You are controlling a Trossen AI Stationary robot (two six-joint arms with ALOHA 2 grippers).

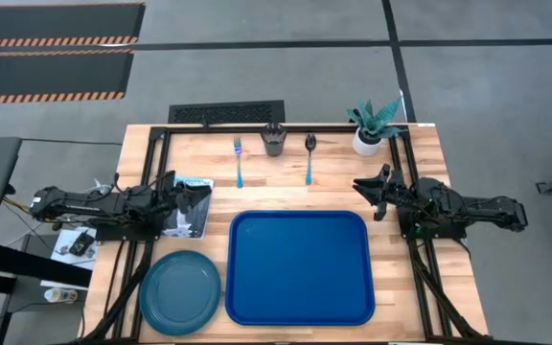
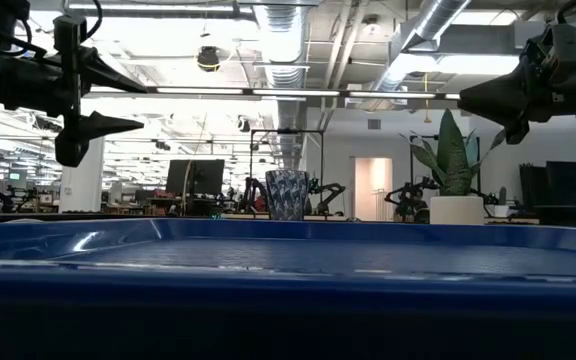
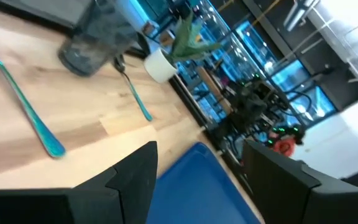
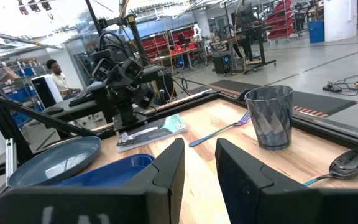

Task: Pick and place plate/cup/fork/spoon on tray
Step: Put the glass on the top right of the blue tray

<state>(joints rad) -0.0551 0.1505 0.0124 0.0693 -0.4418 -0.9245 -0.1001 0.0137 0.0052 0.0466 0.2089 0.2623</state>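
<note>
The blue tray (image 1: 300,268) lies at the table's near middle. The teal plate (image 1: 180,292) lies flat on the table just left of it. At the far side the fork (image 1: 239,161), the dark cup (image 1: 274,139) and the spoon (image 1: 309,158) rest on the wood, the cup upright between the two. My left gripper (image 1: 204,196) hovers open and empty left of the tray's far left corner. My right gripper (image 1: 364,192) hovers open and empty off the tray's far right corner. The right wrist view shows the cup (image 4: 270,118), fork (image 4: 219,132), spoon (image 4: 347,163) and plate (image 4: 55,160).
A white pot with a green plant (image 1: 365,134) stands at the far right, near the spoon. A printed card (image 1: 188,206) lies on the table under my left gripper. Black frame rails run along the table's left and right sides.
</note>
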